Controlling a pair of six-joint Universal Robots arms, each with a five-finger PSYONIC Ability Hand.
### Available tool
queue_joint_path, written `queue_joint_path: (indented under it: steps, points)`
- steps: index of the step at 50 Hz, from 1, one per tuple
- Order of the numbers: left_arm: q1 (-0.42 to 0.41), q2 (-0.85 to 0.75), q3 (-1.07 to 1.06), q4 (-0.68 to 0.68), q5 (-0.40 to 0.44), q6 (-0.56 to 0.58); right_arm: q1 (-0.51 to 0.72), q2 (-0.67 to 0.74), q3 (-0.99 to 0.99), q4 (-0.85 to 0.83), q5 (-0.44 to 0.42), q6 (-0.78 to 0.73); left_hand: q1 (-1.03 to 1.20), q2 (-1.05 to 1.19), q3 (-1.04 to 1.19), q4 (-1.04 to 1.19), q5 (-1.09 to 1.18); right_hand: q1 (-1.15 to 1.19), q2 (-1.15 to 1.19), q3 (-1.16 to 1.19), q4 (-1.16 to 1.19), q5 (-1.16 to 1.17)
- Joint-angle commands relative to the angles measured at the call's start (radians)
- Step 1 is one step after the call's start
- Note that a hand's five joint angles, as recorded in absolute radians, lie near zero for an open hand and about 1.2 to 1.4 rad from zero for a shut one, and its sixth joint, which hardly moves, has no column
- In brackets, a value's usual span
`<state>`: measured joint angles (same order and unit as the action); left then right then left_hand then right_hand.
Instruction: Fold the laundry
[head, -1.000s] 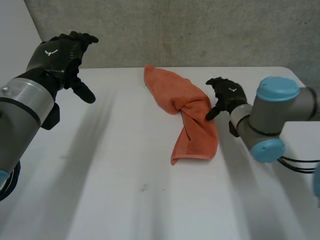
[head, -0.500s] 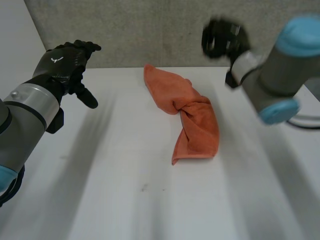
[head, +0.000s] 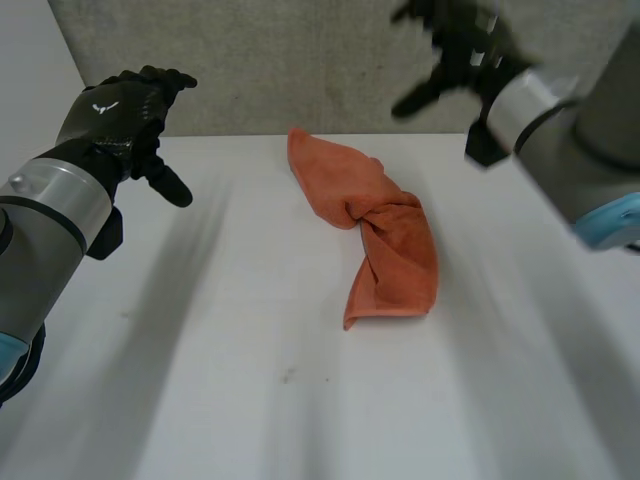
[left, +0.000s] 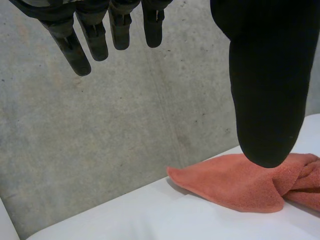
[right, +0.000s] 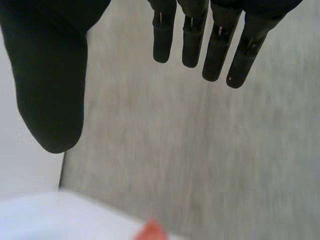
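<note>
An orange towel (head: 375, 230) lies crumpled and twisted on the white table (head: 240, 360), running from the far middle toward the near right. My left hand (head: 120, 115) hovers above the table's far left, well apart from the towel, fingers straight and open with nothing in it. In the left wrist view the towel's far corner (left: 235, 182) lies beyond the thumb (left: 267, 80). My right hand (head: 455, 50) is raised high above the far right of the table, clear of the towel, fingers spread open and empty. A tip of the towel (right: 152, 231) shows in the right wrist view far below the fingers (right: 200, 35).
A grey concrete wall (head: 330, 60) stands right behind the table's far edge. The table's bare surface stretches wide to the left and near side of the towel.
My right hand has left the towel's right edge, lifted high toward the wall and spread its fingers. The towel lies as before. My left hand has barely moved.
</note>
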<state>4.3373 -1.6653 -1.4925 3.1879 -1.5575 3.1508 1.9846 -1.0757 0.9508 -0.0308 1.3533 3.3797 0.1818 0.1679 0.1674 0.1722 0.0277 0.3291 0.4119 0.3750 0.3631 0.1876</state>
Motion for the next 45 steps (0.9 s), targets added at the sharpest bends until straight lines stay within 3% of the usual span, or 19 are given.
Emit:
queue_joint_path:
  steps: [1,6,18,20,21,22,24,29,30,31,33,34,36,45]
  points:
    - [-0.002,-0.004,0.0,0.001,0.001,0.0,0.0,0.226,-0.006,-0.003,0.029,-0.082,-0.007,0.007,0.007,0.002,-0.028,0.041,-0.042,-0.005,0.007,0.008]
    - [-0.002,-0.013,0.0,0.001,0.001,-0.001,0.0,0.422,-0.096,-0.006,0.036,-0.157,-0.007,0.007,0.007,0.002,-0.028,0.073,-0.01,0.027,0.039,0.04]
    - [-0.004,-0.047,-0.002,0.003,0.001,0.0,-0.001,0.632,-0.303,0.003,0.072,-0.224,-0.007,0.007,0.007,0.002,-0.028,0.179,0.096,0.133,0.145,0.146]
    - [-0.004,-0.051,-0.002,0.003,0.001,0.002,-0.004,0.645,-0.325,0.003,0.073,-0.232,-0.007,0.007,0.007,0.002,-0.028,0.32,0.237,0.274,0.286,0.287]
    - [-0.004,-0.057,-0.002,0.003,0.001,0.002,-0.006,0.657,-0.346,0.003,0.073,-0.235,-0.007,0.007,0.007,0.002,-0.028,0.599,0.516,0.553,0.565,0.566]
    - [-0.004,-0.066,0.0,0.003,-0.001,0.002,-0.009,0.665,-0.363,0.003,0.073,-0.24,-0.007,0.007,0.007,0.002,-0.028,1.058,0.975,1.012,1.024,1.025]
    - [-0.004,-0.07,0.0,0.003,-0.001,0.002,-0.009,0.662,-0.377,0.005,0.073,-0.241,-0.007,0.007,0.007,0.002,-0.028,1.067,0.984,1.021,1.033,1.034]
    - [-0.004,-0.073,0.0,0.004,-0.001,0.002,-0.007,0.523,-0.38,0.019,0.063,-0.24,-0.007,0.007,0.007,0.002,-0.028,1.067,0.984,1.021,1.033,1.034]
    - [-0.004,-0.074,0.0,0.012,-0.001,0.002,-0.006,0.431,-0.363,0.017,0.055,-0.237,-0.007,0.007,0.007,0.002,-0.028,1.067,0.984,1.021,1.033,1.034]
    - [-0.004,-0.074,0.0,0.012,-0.001,0.002,-0.006,0.43,-0.363,0.017,0.055,-0.237,-0.007,0.007,0.007,0.002,-0.028,1.067,0.984,1.021,1.033,1.034]
    - [-0.002,-0.074,0.0,0.023,-0.001,0.0,-0.001,0.25,-0.331,0.011,0.04,-0.229,-0.007,0.007,0.007,0.002,-0.028,1.067,0.984,1.021,1.033,1.034]
    - [-0.002,-0.074,0.0,0.023,-0.001,0.0,-0.001,0.249,-0.331,0.011,0.04,-0.229,-0.007,0.007,0.007,0.002,-0.028,1.067,0.984,1.021,1.033,1.034]
    - [-0.002,-0.074,0.0,0.027,-0.003,-0.005,0.005,0.119,-0.323,0.011,-0.014,-0.227,-0.007,0.007,0.007,0.002,-0.028,1.067,0.984,1.021,1.033,1.034]
    - [-0.004,-0.077,-0.014,0.05,-0.001,-0.028,0.013,-0.082,-0.236,0.06,-0.08,-0.227,-0.007,0.007,0.007,0.002,-0.028,1.067,0.984,1.021,1.033,1.034]
